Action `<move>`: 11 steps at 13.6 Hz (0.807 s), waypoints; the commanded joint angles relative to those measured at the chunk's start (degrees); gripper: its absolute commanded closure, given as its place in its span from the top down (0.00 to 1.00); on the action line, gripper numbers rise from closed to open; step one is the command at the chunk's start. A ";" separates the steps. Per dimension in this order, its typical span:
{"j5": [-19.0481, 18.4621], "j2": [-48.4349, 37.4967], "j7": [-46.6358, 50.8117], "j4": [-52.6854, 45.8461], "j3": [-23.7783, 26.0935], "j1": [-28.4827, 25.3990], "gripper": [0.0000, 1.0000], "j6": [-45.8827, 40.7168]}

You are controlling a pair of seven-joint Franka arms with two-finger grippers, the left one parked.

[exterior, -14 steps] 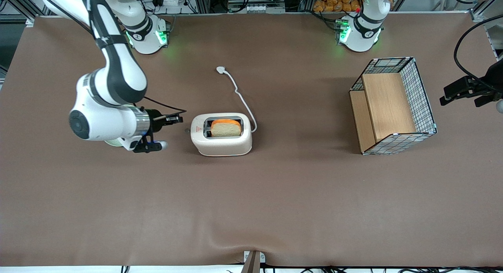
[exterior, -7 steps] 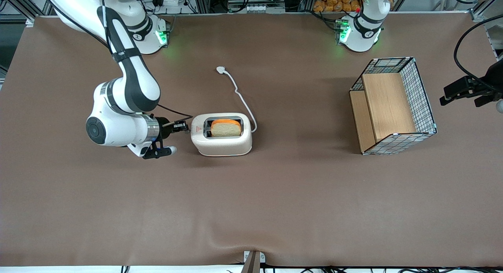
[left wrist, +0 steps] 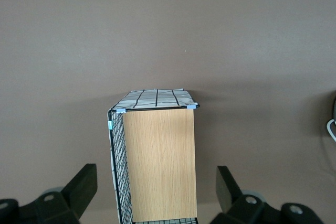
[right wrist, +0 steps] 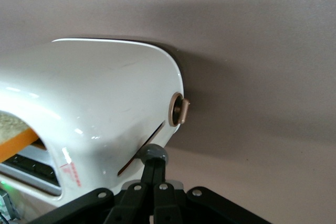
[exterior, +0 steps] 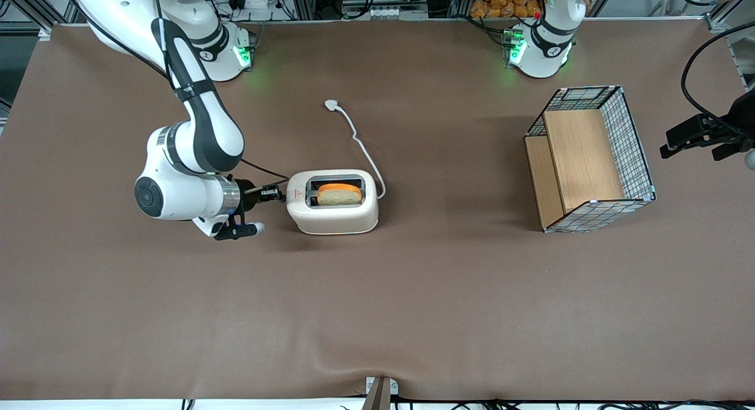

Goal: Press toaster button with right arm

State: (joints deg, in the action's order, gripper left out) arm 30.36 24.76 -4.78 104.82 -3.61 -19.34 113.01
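Note:
The cream-white toaster (exterior: 333, 219) stands mid-table with a slice of bread (exterior: 338, 194) in its slot nearer the front camera. The red triangle mark (exterior: 296, 193) is on top at the narrow end toward the working arm. My right arm's gripper (exterior: 276, 193) is shut and points mostly down at that end. In the right wrist view the closed fingertips (right wrist: 155, 167) touch the small round grey button (right wrist: 154, 153), which sits at the end of a slit in the toaster (right wrist: 100, 103). A beige dial (right wrist: 180, 109) sticks out beside it.
The white cord runs from the toaster to the plug (exterior: 331, 105), farther from the front camera. A wire basket with wooden panels (exterior: 590, 156) stands toward the parked arm's end; it also shows in the left wrist view (left wrist: 157, 161).
My gripper moved in from the working arm's end to the toaster's narrow end and now touches the button. The bread sits slightly lower in the slot than before.

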 commanded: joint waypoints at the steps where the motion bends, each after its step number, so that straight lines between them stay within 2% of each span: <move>1: 2.06 1.43 -1.63 0.73 0.27 0.96 0.00 1.52; 5: 6.01 3.27 -4.52 0.91 0.27 2.55 0.00 1.25; 8: 6.64 4.85 -4.88 0.91 0.27 2.37 0.00 1.51; 11: 9.45 6.52 -5.15 0.91 0.27 1.67 0.00 2.74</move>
State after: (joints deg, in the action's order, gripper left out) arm 37.02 29.33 -7.80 105.00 -3.83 -17.38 113.92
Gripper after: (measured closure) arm 0.987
